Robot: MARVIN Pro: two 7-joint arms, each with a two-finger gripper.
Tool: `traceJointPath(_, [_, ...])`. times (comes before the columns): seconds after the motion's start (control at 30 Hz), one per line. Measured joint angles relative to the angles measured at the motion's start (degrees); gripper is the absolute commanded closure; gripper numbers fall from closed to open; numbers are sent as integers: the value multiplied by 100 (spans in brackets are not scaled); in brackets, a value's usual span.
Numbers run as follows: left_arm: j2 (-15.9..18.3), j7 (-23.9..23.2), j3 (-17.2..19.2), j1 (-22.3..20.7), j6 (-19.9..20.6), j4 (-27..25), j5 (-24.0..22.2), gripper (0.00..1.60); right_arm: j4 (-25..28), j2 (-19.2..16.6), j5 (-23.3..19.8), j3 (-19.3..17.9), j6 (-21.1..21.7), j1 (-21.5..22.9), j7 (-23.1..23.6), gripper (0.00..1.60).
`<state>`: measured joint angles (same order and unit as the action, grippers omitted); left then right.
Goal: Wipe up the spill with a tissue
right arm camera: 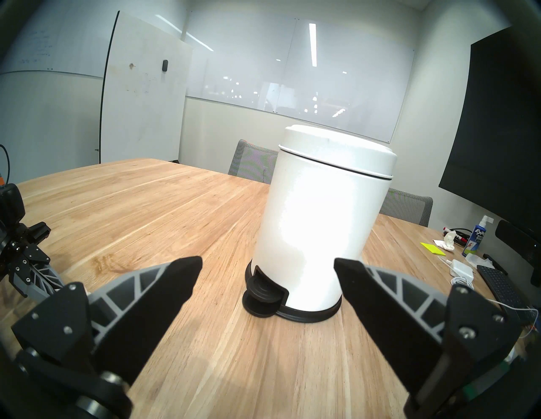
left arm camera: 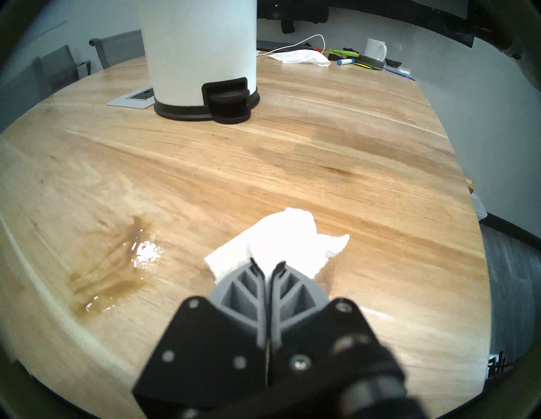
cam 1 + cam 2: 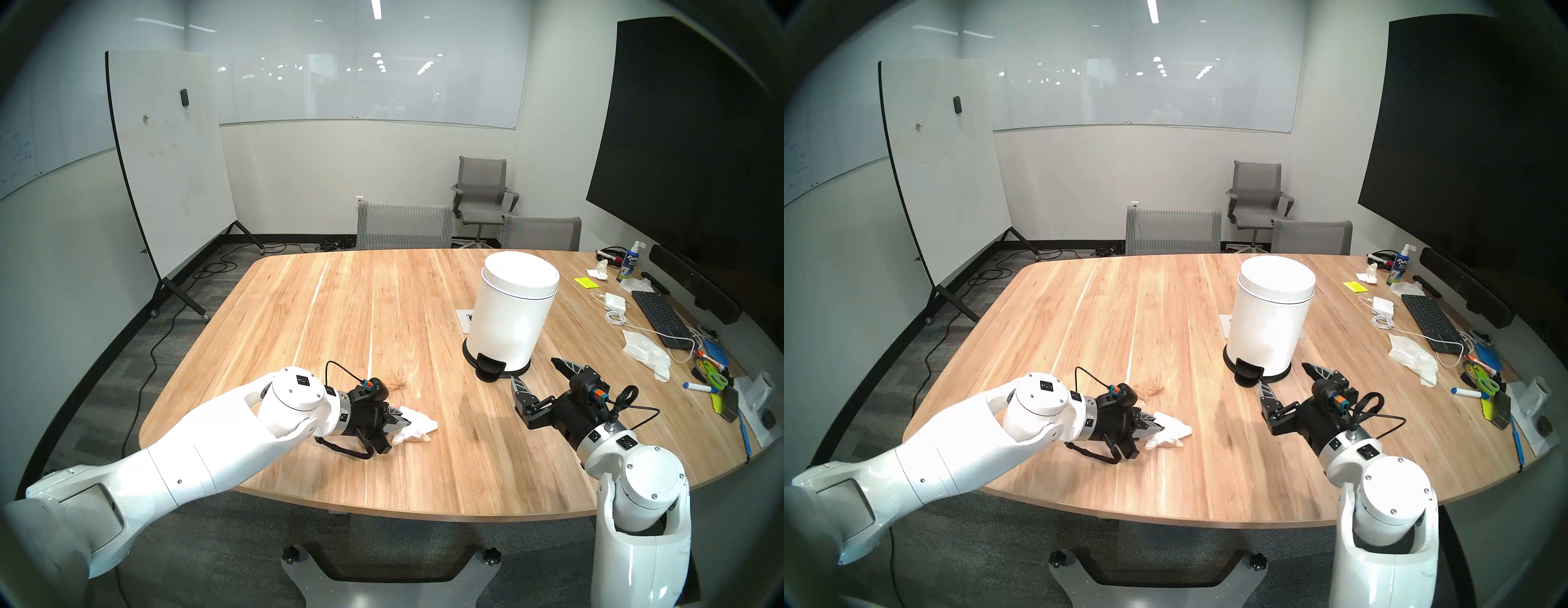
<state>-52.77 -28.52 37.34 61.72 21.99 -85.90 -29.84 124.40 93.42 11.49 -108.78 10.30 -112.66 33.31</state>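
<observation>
left hand pinches tissue beside the amber smear

taking the white pedal bin as the landmark and reading from the left: the left arm reaches in low over the wooden surface, well to the left of the bin and nearer the robot. its left hand has both fingers pressed together, clamped on a crumpled white tissue that lies on the surface. in the left wrist view the grey ribbed fingers meet at the tissue's near edge, and the paper fans out beyond them toward the bin.

the spill sits just beyond the left hand, on the bin's left, still apart from the tissue. it shows as a thin amber-brown smear with wet glints, streaked across the wood grain, to the left of the tissue in the wrist view.

the bin stands upright with its lid shut and its black foot pedal facing the robot. a grey floor plate lies flat against the bin's left base.

just in front of the bin and slightly to its right, the right hand hangs above the surface with its fingers spread wide, holding nothing; its tips frame the bin's lower half in the right wrist view.

right of the bin, another loose tissue, a black keyboard and a whiteboard cleaner spray bottle line the table's right edge.
</observation>
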Motion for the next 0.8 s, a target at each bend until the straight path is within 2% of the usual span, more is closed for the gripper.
traceJointPath(0.3, [-249, 168, 91, -149, -42, 540, -50, 160, 0, 0, 0, 0, 0, 0, 0, 0])
traceJointPath(0.8, [-441, 508, 303, -264, -103, 995, -174, 160, 0, 0, 0, 0, 0, 0, 0, 0])
